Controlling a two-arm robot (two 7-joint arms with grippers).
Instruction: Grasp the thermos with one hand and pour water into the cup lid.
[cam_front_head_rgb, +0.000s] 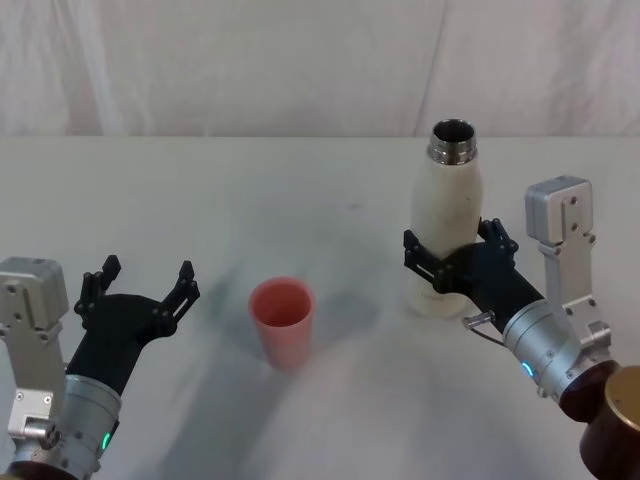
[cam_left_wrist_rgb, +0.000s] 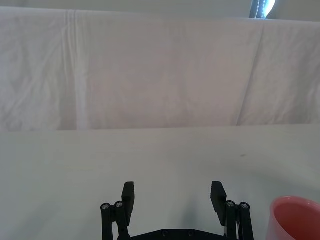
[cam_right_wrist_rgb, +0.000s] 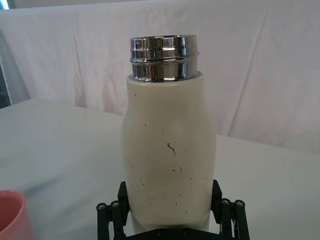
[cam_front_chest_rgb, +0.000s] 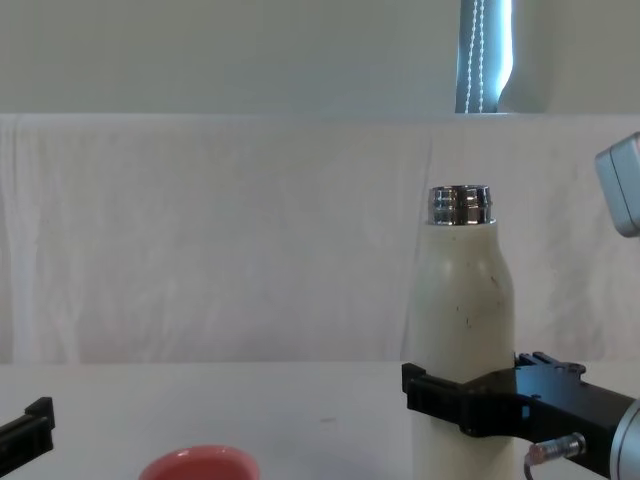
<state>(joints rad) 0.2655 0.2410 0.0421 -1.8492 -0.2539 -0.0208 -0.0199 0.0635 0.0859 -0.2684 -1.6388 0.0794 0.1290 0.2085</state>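
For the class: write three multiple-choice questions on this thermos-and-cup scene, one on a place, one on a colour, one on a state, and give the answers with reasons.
1. Where does the cup lid stand, seen from the robot?
A. Right of the thermos
B. Between the left gripper and the thermos
C. On top of the thermos

2. What colour is the cup lid?
A. Coral pink
B. Blue
C. Green

3. How is the thermos posed?
A. Lying flat
B. Upright, neck uncapped
C. Upright, capped

Answers:
1 B: the cup lid sits between the left gripper and the thermos.
2 A: its wall shows pink in the head view.
3 B: the thermos stands upright on the table with its steel neck open, while the right gripper has its fingers on both sides of the body.
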